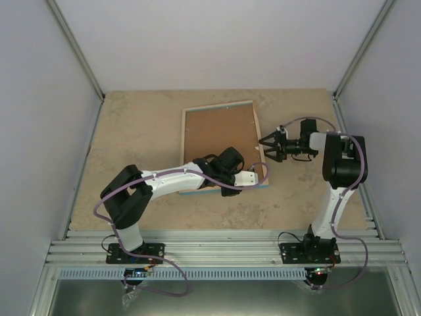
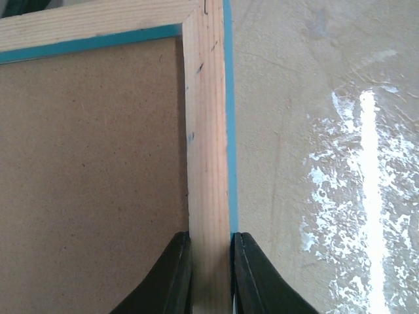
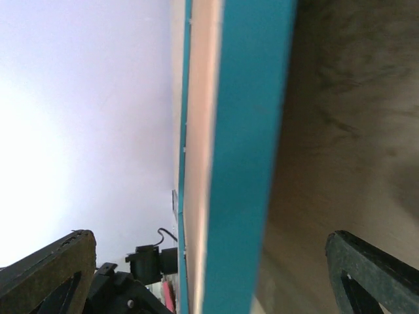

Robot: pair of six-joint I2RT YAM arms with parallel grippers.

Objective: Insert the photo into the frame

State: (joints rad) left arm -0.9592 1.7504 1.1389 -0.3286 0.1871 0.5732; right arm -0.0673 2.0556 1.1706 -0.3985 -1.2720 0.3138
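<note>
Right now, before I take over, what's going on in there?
The frame is back side up, its near side held up off the table, with its brown backing board showing. The left tool is shut on the frame's near wooden rail, close to the right corner. The right tool is open, with its fingers on either side of the frame's right edge. The photo is not in view.

Beige mottled tabletop point(image 1: 145, 131), pale lavender walls point(image 1: 223, 39) on 3 sides, grooved aluminium rail point(image 1: 223, 251) along the near edge.
</note>
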